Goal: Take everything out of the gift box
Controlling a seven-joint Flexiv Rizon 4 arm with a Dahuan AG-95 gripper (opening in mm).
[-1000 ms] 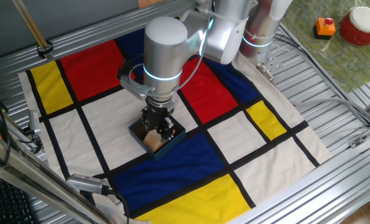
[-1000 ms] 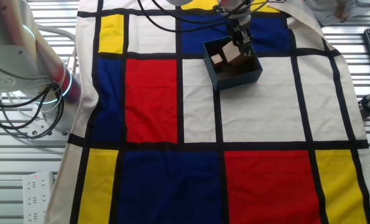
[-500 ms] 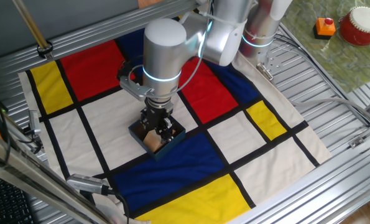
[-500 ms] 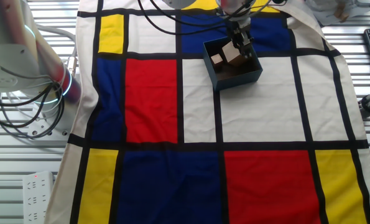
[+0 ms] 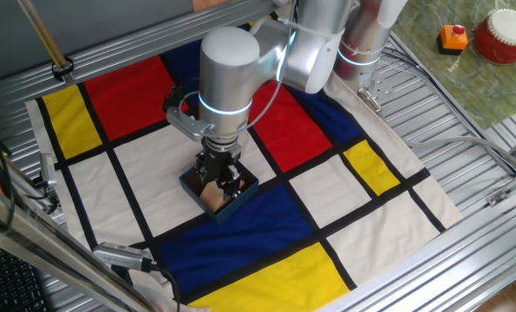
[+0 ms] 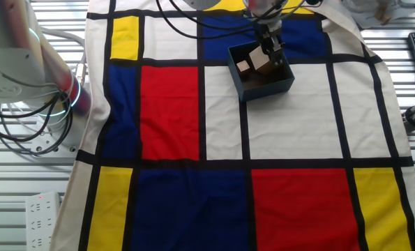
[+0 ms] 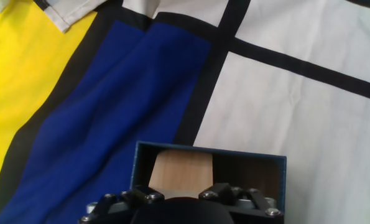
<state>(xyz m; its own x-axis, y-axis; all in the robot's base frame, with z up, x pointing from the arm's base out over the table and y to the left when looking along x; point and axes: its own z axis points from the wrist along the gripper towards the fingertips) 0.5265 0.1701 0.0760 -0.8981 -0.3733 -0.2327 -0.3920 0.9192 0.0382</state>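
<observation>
The arm's gripper reaches down into the gift box over a wooden block, though I cannot tell how its jaws stand.

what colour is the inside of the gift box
Dark brown inside the gift box, with dark blue outer walls; the other fixed view shows it best.
</observation>
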